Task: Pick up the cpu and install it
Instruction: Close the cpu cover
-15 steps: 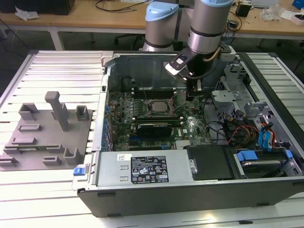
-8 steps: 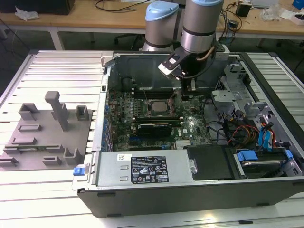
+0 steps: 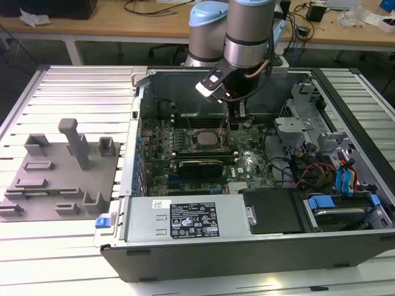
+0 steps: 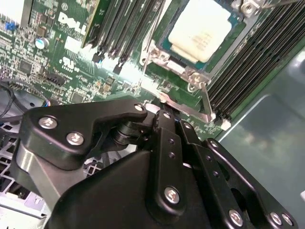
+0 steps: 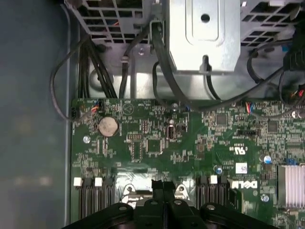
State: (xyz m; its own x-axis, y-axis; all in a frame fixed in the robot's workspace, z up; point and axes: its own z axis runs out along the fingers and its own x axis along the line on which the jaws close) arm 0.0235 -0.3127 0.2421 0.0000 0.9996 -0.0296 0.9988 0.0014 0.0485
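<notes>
Down inside the open case (image 3: 247, 262) on the desk (image 3: 68, 92), the arm (image 3: 247, 37) hangs over the motherboard (image 5: 157, 143). Its gripper (image 5: 164, 185) has the jaws closed, tips together, just beside the socket (image 4: 177, 65), on the exterior view's right of it. The cpu (image 4: 200, 31) lies flat in that socket, apart from the jaws.

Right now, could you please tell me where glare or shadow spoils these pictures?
In the second wrist view, glare washes out the flat silvery-grey square cpu; in the exterior view, the ribbed silver metal table blows out white; in the first wrist view, the dull grey case panel lies in dim shadow.
</notes>
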